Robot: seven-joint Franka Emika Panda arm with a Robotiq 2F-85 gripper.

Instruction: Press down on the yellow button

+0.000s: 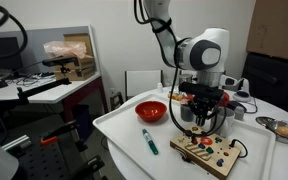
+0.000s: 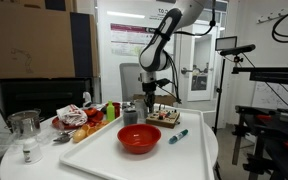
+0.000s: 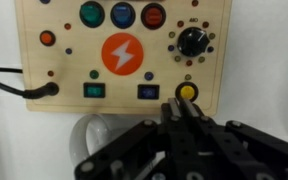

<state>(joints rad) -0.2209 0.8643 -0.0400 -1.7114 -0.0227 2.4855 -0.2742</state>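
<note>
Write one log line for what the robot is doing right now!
gripper: shut | position: over board, at yellow button | pressed: cannot tell

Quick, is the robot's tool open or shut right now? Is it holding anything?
Tool: closed, fingers together, holding nothing; its tips sit right by the small round yellow button on the light wooden board.

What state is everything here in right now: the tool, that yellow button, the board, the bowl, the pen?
tool: shut, tips at the yellow button's edge
yellow button: in view; pressed or not, cannot tell
wooden board: lying flat, black cable plugged in
red bowl: upright, looks empty
marker: lying flat on the white tray
</note>
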